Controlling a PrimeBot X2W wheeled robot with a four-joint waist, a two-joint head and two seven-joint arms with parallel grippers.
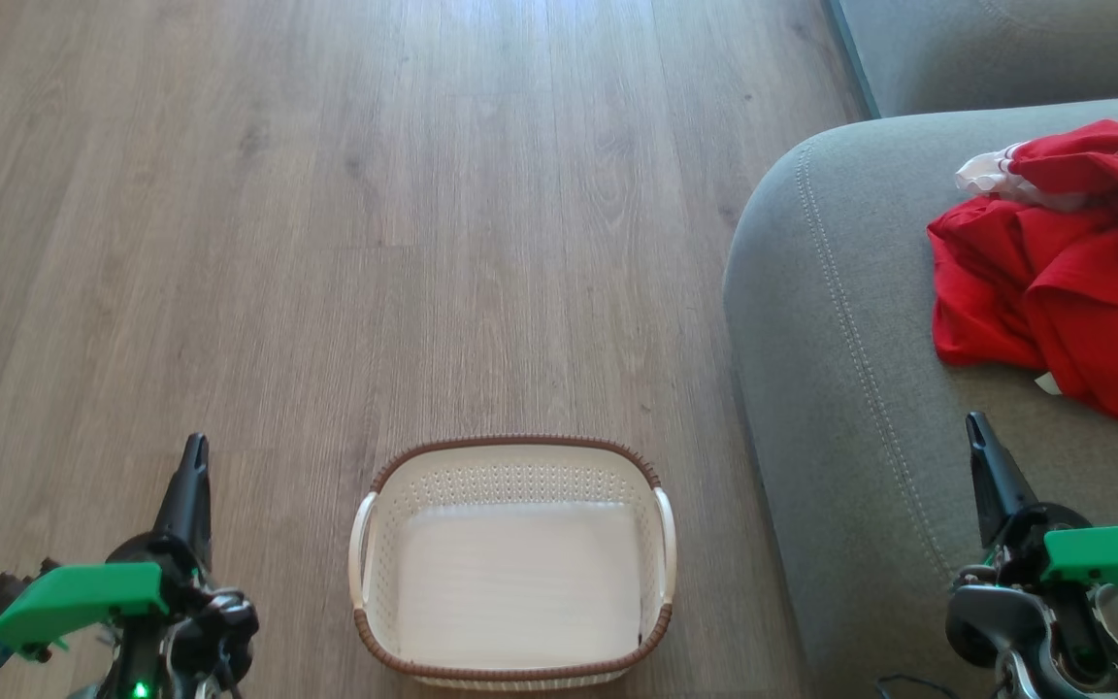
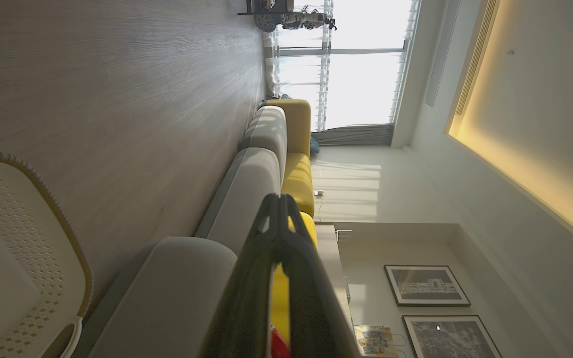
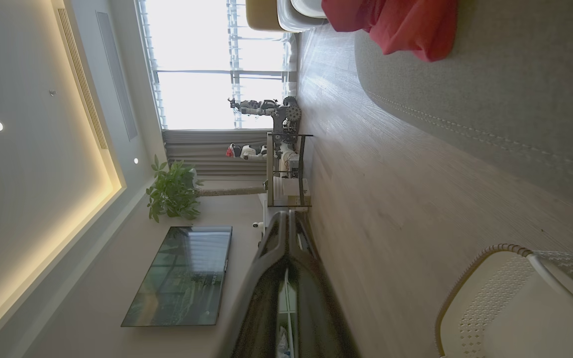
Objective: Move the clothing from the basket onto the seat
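The red clothing (image 1: 1064,272) lies crumpled in a heap on the grey seat (image 1: 840,320) at the right, with white trim and some dark lettering showing; its edge (image 3: 396,25) also shows in the right wrist view on the seat (image 3: 515,89). The white basket (image 1: 515,466) with a brown rim stands on the floor at bottom centre and holds nothing. My left gripper (image 1: 195,449) is shut at the lower left, left of the basket. My right gripper (image 1: 978,423) is shut above the seat's near part, below the clothing. Both hold nothing.
Wood floor (image 1: 375,214) stretches ahead and to the left of the basket. A second grey cushion (image 1: 1005,49) sits at the top right. The wrist views show a long grey and yellow sofa (image 2: 286,149), a wall television (image 3: 182,276) and a potted plant (image 3: 172,191).
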